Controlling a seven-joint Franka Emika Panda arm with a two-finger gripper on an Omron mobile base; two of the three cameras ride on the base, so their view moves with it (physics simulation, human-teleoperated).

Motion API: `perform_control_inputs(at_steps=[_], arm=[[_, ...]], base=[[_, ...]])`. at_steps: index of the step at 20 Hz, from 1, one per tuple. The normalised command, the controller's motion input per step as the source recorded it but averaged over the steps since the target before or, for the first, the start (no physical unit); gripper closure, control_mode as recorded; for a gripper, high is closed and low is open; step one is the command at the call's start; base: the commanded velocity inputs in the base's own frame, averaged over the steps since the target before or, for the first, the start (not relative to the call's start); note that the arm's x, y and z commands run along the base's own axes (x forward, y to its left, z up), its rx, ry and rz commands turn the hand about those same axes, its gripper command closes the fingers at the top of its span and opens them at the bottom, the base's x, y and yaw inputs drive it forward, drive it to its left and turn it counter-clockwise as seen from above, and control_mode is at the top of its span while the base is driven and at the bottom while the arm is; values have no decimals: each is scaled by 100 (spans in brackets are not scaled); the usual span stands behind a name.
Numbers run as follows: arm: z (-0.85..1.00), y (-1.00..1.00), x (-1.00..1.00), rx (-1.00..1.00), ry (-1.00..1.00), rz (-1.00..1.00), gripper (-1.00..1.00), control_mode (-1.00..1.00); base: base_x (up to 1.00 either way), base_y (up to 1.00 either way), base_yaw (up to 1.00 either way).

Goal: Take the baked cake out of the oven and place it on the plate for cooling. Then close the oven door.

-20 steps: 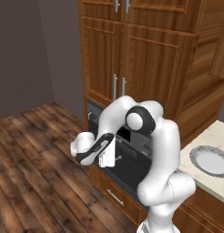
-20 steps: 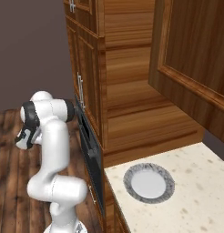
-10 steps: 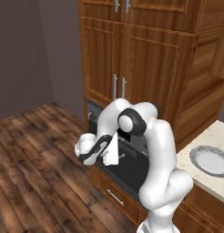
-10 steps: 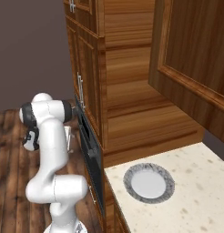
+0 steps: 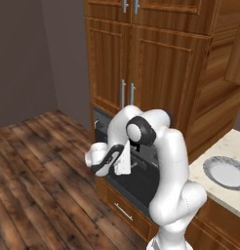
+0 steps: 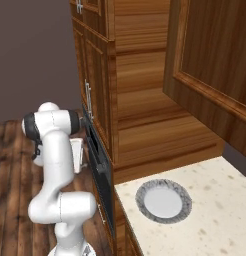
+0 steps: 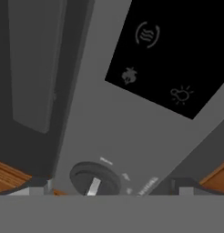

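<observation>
one step only is in hand, the first: the oven (image 5: 134, 171) is shut, so you must get the oven door (image 5: 136, 178) open before any cake can be reached. largest first: the oven front stands right before your tool (image 5: 123, 161), its display panel (image 7: 170, 50) and round knob (image 7: 93, 178) close ahead. the door's bar handle is near the tool. the plate (image 6: 163, 201) waits on the table (image 6: 215, 210), well apart beyond the oven. your tool is spread wide and holds nothing; next, seat it around the handle.
</observation>
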Motion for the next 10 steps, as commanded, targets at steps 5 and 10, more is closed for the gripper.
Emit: perform_control_inputs(at_steps=[5, 10], arm=[[-26, 0, 15, 0, -12, 5, -100, -100], [-24, 0, 14, 0, -16, 4, -100, -100]], base=[[0, 0, 0], [0, 0, 0]])
